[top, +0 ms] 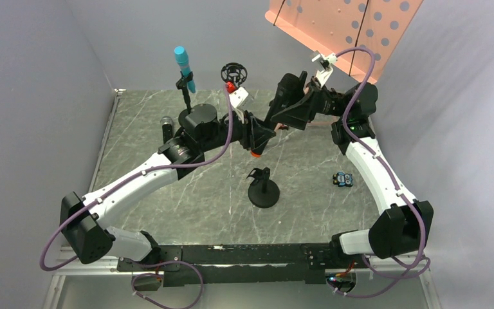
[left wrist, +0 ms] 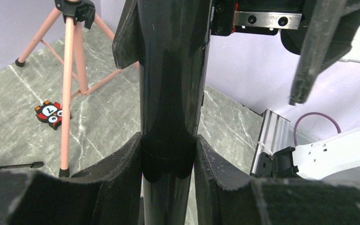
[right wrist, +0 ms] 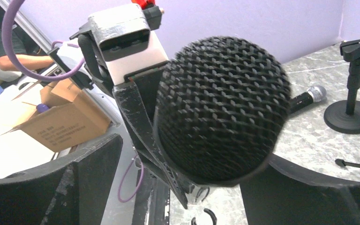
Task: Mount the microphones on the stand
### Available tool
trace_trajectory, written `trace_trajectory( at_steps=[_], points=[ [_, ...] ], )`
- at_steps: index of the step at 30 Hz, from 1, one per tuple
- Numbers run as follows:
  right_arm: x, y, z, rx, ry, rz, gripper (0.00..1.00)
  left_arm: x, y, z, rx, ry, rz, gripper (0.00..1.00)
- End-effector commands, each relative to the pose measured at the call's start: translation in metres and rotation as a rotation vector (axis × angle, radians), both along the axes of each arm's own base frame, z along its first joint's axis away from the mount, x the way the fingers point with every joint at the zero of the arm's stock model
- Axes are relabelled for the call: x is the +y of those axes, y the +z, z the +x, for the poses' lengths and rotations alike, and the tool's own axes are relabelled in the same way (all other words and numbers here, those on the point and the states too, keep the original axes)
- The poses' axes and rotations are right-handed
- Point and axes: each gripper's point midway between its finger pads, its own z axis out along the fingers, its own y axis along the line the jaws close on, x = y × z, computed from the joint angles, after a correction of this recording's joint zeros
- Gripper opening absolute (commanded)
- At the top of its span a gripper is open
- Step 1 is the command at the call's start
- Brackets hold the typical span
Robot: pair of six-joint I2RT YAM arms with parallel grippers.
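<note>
My left gripper [top: 255,133] is shut on the long black microphone [left wrist: 171,89]; its orange end [top: 255,154] points down above the table. In the left wrist view the fingers [left wrist: 122,173] clamp its body. My right gripper [top: 283,108] is open, and the microphone's black mesh head [right wrist: 222,108] sits between its wide jaws, close to the right finger [right wrist: 309,192]. The cyan microphone [top: 182,65] stands clipped in a stand [top: 197,116] at the back left. The silver-headed black microphone [top: 166,126] lies on the table beside it. An empty stand [top: 264,190] with an open clip is mid-table.
A round black shock mount [top: 233,73] stands at the back. A pink tripod [left wrist: 68,70] with a pink pegboard [top: 341,26] stands back right. A small blue toy [top: 341,179] lies right of the empty stand. A red sticker [left wrist: 49,114] lies by the tripod.
</note>
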Motion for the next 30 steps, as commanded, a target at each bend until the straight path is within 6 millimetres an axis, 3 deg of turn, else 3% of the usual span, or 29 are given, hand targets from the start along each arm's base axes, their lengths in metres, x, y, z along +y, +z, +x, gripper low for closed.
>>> trace_trajectory(
  at_steps=[1,8,10,15,19,20,24,27,30],
  points=[
    [0.000,0.019,-0.006,-0.041,-0.003,0.037,0.81,-0.004,0.047,-0.008,-0.069,-0.028,-0.113,0.00],
    [0.001,0.014,-0.003,-0.015,-0.024,0.043,0.61,-0.007,0.045,-0.010,-0.062,-0.041,-0.106,0.00],
    [0.001,0.013,0.000,-0.008,-0.030,0.048,0.52,-0.009,0.044,-0.011,-0.057,-0.045,-0.104,0.00],
    [0.001,0.013,-0.001,-0.006,-0.031,0.053,0.16,-0.008,0.042,-0.013,-0.053,-0.046,-0.101,0.00],
    [0.000,0.013,-0.008,-0.024,-0.008,0.049,0.04,-0.007,0.039,-0.020,-0.043,-0.073,-0.100,0.03],
    [0.000,0.012,-0.010,-0.028,-0.003,0.046,0.03,-0.005,0.039,-0.021,-0.041,-0.075,-0.098,0.14],
    [-0.003,0.008,-0.013,-0.063,0.008,0.019,0.01,0.016,0.041,-0.029,-0.054,-0.050,-0.109,0.74],
    [-0.008,0.006,-0.013,-0.086,-0.002,-0.002,0.01,0.048,0.039,-0.036,-0.081,-0.026,-0.104,0.94],
    [-0.009,0.003,-0.013,-0.094,-0.008,-0.023,0.00,0.081,0.017,-0.044,-0.079,0.012,-0.019,0.99]
  ],
)
